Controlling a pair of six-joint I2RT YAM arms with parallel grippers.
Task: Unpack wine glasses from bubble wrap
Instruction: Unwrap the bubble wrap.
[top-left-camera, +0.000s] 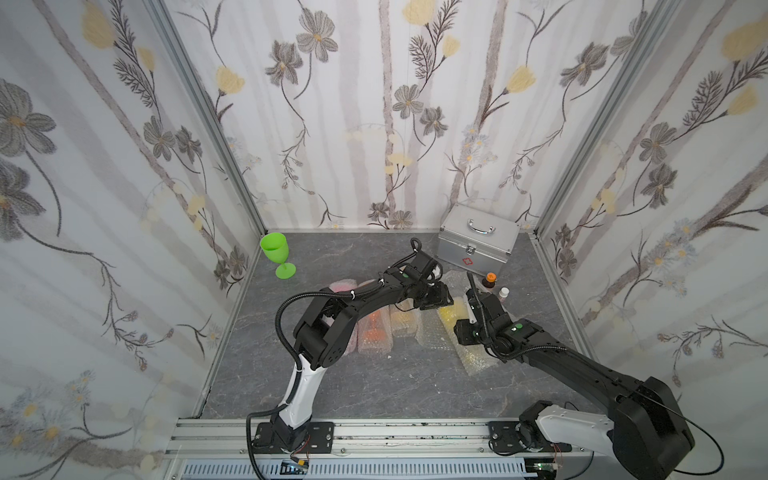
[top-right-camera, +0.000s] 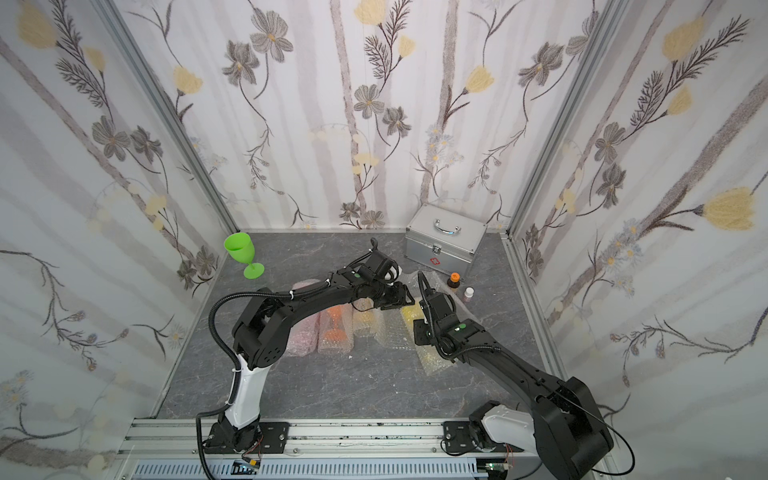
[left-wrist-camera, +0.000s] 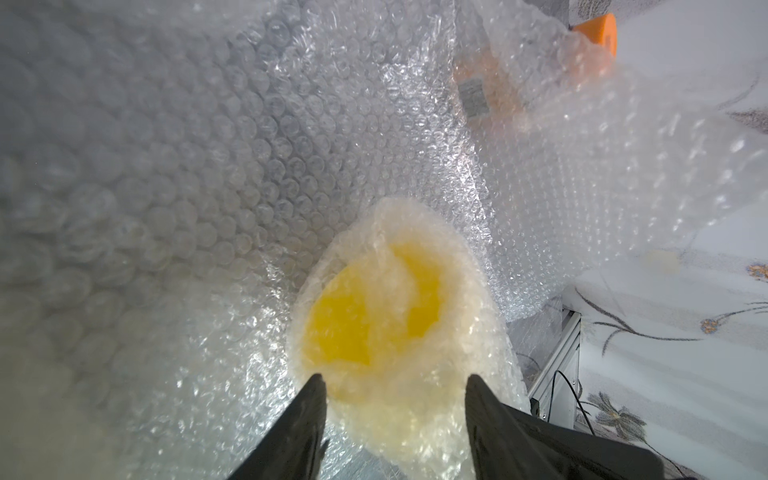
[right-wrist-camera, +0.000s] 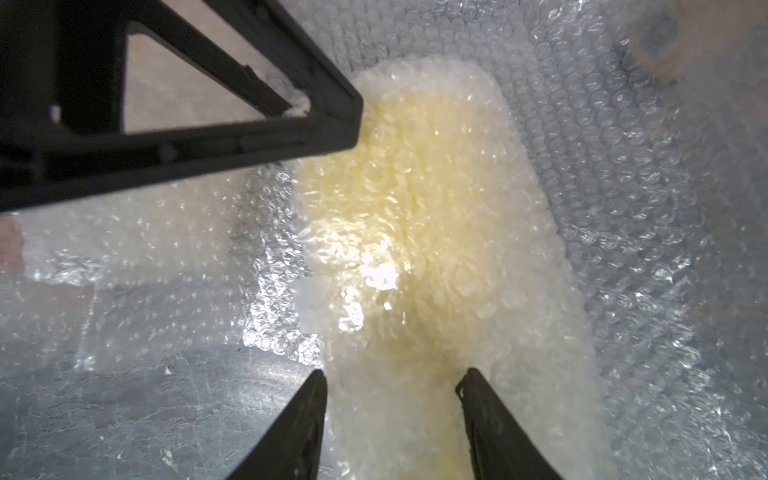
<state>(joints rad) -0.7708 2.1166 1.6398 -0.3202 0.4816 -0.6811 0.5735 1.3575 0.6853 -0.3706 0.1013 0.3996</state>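
Left wrist view: my left gripper (left-wrist-camera: 392, 380) has its jaws about half apart, one fingertip on each side of the open end of a bubble wrap roll (left-wrist-camera: 419, 419). The bright bowl of the yellow goblet (left-wrist-camera: 357, 328) shows inside that end. I cannot tell whether my fingers pinch the wrap or only straddle it.

In the right wrist view, my right gripper (right-wrist-camera: 392, 376) is spread about as wide and straddles the same roll further along its length. Here too I cannot tell whether I am squeezing it. One finger of my left gripper touches the roll's far end.

In both top views my left arm rises from its base at the near edge and bends at a high elbow. It then reaches far and to the right, with the wrist tipped down onto the roll. My right arm runs low from the near right corner toward the far left, its gripper angled down at the roll's middle.

The roll lies on a flat sheet (left-wrist-camera: 187, 166) of bubble wrap on the grey table (top-left-camera: 374, 390), right of centre. To its left lie three more wrapped rolls, amber-yellow (top-left-camera: 402, 318), orange (top-left-camera: 374, 328) and pink (top-left-camera: 345, 286), and my left forearm passes above them. An orange-capped bottle (top-left-camera: 491, 280), a small white bottle (top-left-camera: 504, 293) and a silver case (top-left-camera: 478, 241) stand beyond the roll. The green goblet (top-left-camera: 276, 253) stands upright and unwrapped in the far left corner.
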